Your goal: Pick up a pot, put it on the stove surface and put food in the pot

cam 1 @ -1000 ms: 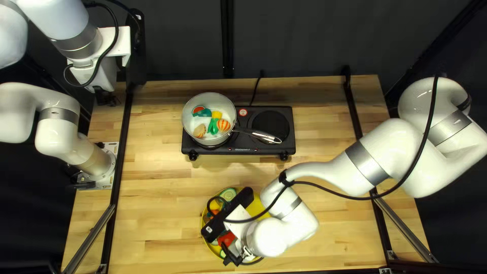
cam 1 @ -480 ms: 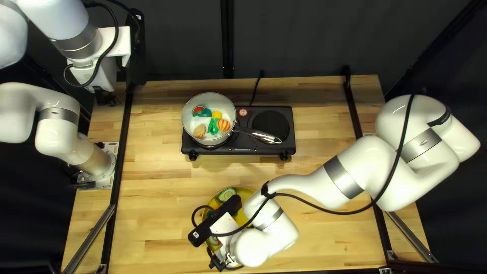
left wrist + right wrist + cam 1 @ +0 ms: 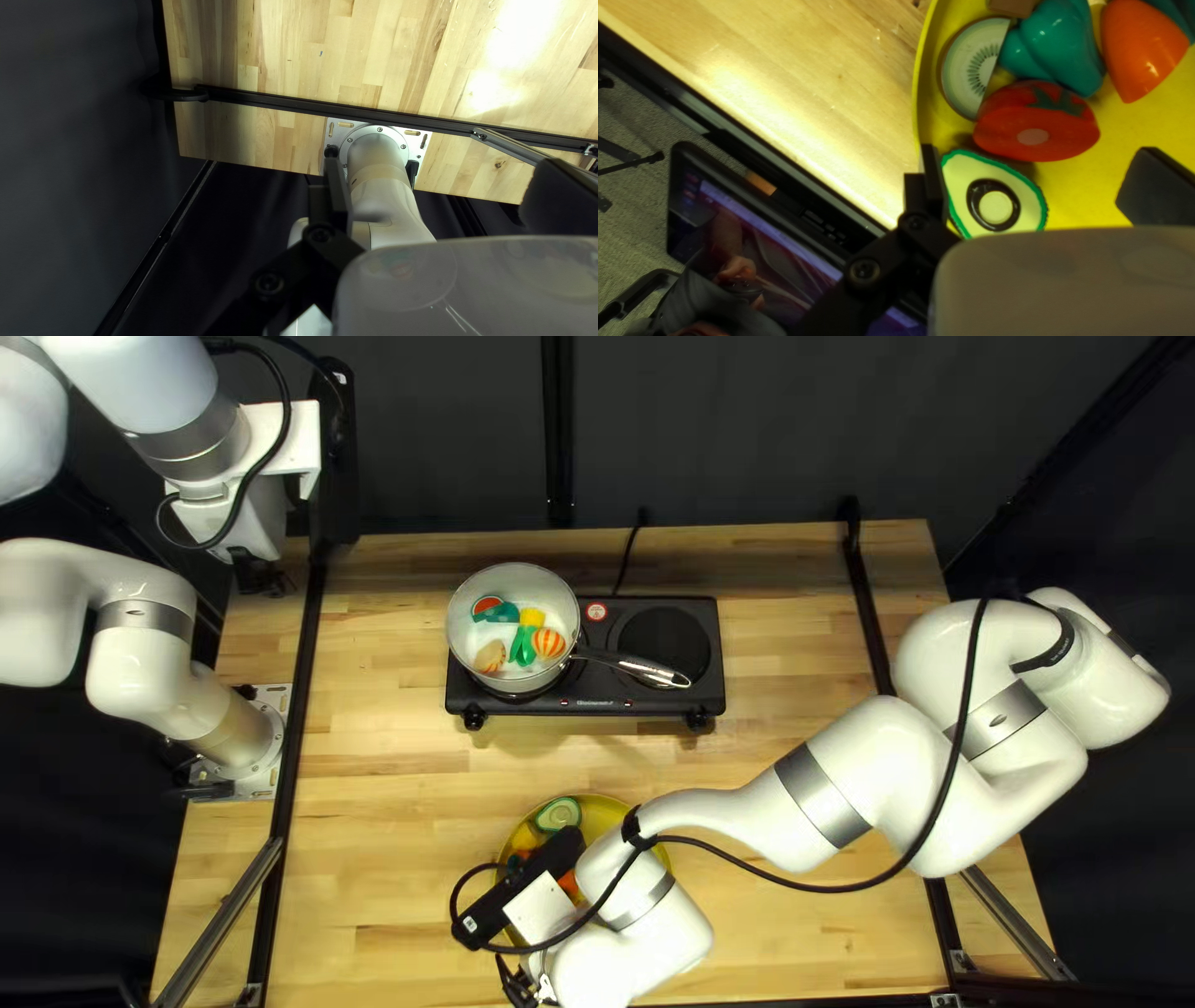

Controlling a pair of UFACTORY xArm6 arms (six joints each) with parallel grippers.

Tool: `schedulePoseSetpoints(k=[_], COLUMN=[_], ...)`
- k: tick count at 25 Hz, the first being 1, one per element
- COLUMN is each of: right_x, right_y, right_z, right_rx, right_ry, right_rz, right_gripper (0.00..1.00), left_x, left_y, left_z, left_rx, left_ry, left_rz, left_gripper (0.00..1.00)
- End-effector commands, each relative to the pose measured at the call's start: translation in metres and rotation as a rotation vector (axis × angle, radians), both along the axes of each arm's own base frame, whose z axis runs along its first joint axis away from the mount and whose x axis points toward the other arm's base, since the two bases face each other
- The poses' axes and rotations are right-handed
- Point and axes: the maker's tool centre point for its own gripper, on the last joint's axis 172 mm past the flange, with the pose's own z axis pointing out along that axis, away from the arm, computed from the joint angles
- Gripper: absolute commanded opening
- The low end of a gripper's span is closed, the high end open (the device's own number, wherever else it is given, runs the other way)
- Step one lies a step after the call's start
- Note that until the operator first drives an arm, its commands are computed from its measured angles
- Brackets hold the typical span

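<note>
- The left arm (image 3: 156, 398) is raised over the worktop's (image 3: 411, 834) far left corner; its claw (image 3: 259, 575) hangs with fingers apart, near a black rail (image 3: 315, 616). Its wrist view alone shows the bolts round its own base (image 3: 377, 146).
- The pot (image 3: 463, 662), with play food (image 3: 548, 642) in it, sits on the stove's (image 3: 585, 697) left side, handle (image 3: 641, 667) over the black top.
- A broad strip of worktop lies between stove and yellow dish (image 3: 600, 815), which is close to the near edge.
- The right arm (image 3: 859, 772) reaches low across to the dish, claw (image 3: 518, 983) fingers apart. Its wrist view shows an avocado half (image 3: 960, 211) near one finger and a tomato half (image 3: 1033, 134) ahead, both hidden from above.
</note>
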Motion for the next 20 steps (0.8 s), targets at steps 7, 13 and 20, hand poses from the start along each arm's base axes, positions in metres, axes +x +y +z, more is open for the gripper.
schedulePoseSetpoints(k=[7,13,20], right_x=[0.0072,0.0106,0.0106], right_y=[-0.0128,-0.0044,-0.0044], right_z=[-0.0059,-0.0123,-0.0123], right_rx=[0.007,0.02,0.02], right_ry=[-0.019,-0.015,-0.015], right_rz=[-0.001,0.02,0.02], right_gripper=[1.0,0.0,0.0], left_x=[0.0,0.0,0.0], left_y=[0.0,0.0,0.0], left_z=[0.0,0.0,0.0], left_rx=[0.0,0.0,0.0], left_ry=[0.0,0.0,0.0], left_rz=[0.0,0.0,0.0], left_gripper=[1.0,1.0,1.0])
